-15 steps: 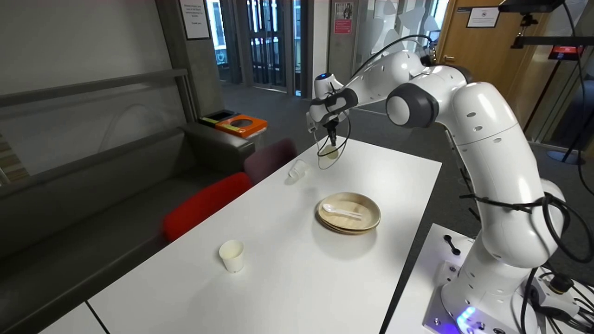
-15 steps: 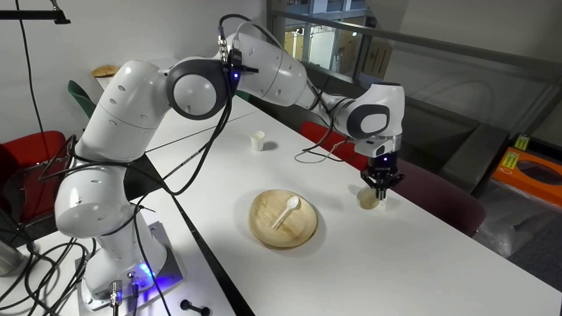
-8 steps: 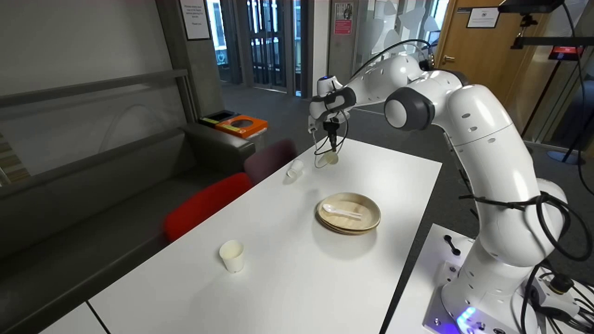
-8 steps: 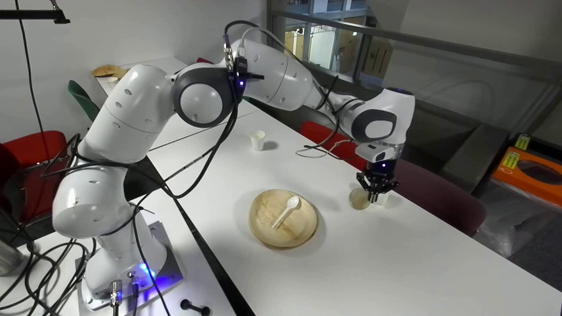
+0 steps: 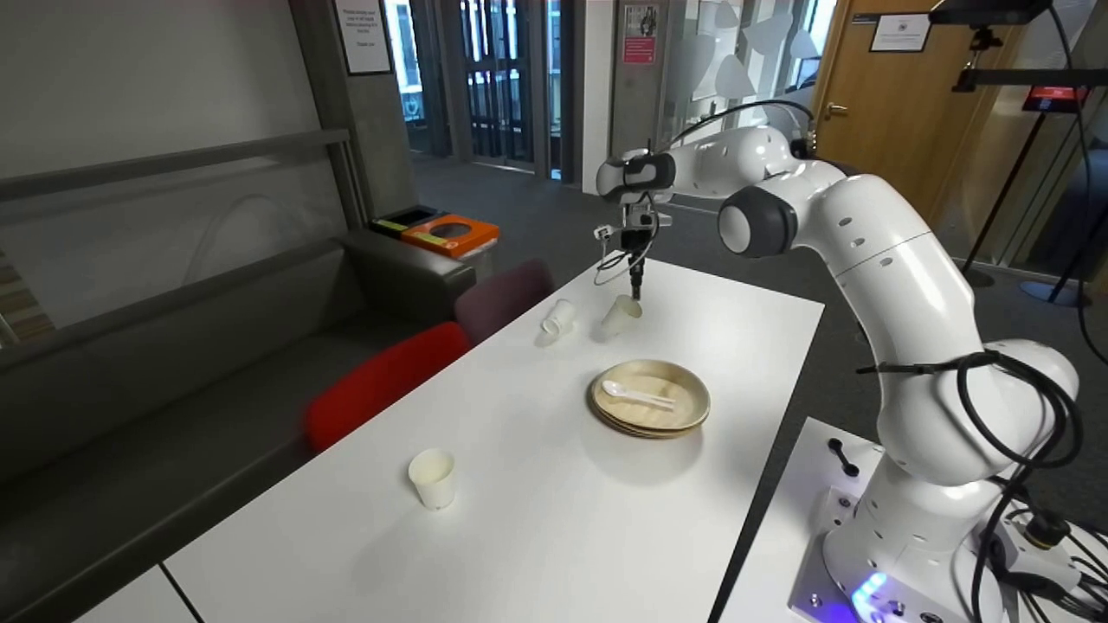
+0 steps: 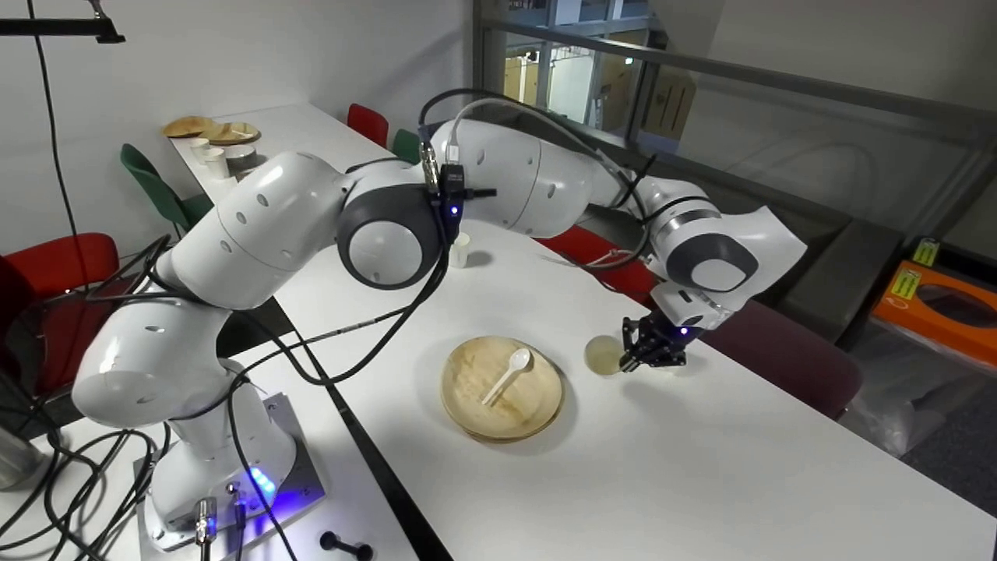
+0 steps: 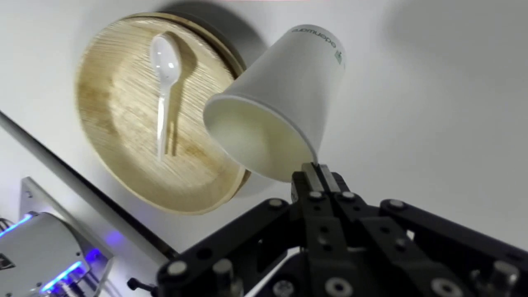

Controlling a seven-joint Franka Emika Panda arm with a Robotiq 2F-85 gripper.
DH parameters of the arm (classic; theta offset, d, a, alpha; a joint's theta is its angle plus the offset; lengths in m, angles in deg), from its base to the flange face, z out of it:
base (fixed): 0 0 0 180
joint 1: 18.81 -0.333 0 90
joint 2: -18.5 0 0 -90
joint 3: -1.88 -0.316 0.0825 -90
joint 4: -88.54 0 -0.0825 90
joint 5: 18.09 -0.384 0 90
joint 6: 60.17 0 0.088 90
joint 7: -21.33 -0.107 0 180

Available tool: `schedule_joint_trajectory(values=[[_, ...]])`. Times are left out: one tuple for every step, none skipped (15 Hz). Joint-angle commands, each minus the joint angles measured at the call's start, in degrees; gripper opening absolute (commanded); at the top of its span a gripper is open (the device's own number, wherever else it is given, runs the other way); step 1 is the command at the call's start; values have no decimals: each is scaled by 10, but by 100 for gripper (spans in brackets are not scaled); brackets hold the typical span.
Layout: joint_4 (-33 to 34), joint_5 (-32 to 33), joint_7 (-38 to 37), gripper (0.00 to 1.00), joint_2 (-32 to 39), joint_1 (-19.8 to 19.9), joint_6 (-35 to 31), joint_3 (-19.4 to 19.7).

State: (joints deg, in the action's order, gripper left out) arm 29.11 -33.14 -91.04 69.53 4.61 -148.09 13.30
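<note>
The robot's claw (image 7: pixel 317 167) is squeezing in tight, pinching the rim of a white edenware paper cup (image 7: pixel 303 74). The cup is leaning over, near a stack of brown wooden plates (image 7: pixel 132 165). A white spoon (image 7: pixel 166 62) is resting on the top plate. Another cup (image 5: pixel 558 317) is lying on its side nearby, and I'm seeing a third cup (image 5: pixel 432 478) standing farther along the white table (image 5: pixel 519 536).

The cup (image 7: pixel 297 82) is showing white outside, cream inside, the pincer (image 7: pixel 316 168) black and silver; the plate (image 7: pixel 123 132) is displaying streaked tan, the spoon (image 7: pixel 166 62) plain white.
</note>
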Motion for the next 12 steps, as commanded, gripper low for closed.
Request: schedule_joint_trajectory(values=[[110,-63,-10,0,51,43,130,-36],[126,-83,-20,0,59,52,159,-43],[141,-100,-33,0,67,56,183,-49],[155,-111,-44,0,74,57,200,-52],[164,-116,-58,0,78,53,209,-52],[165,-115,-71,0,77,46,208,-48],[174,-101,-83,0,81,37,205,-43],[186,-87,-94,0,85,29,200,-38],[197,-70,-105,0,91,19,200,-33],[205,-57,-112,0,95,12,206,-32],[213,-43,-117,0,99,6,212,-32],[221,-32,-117,0,103,1,221,-34]])
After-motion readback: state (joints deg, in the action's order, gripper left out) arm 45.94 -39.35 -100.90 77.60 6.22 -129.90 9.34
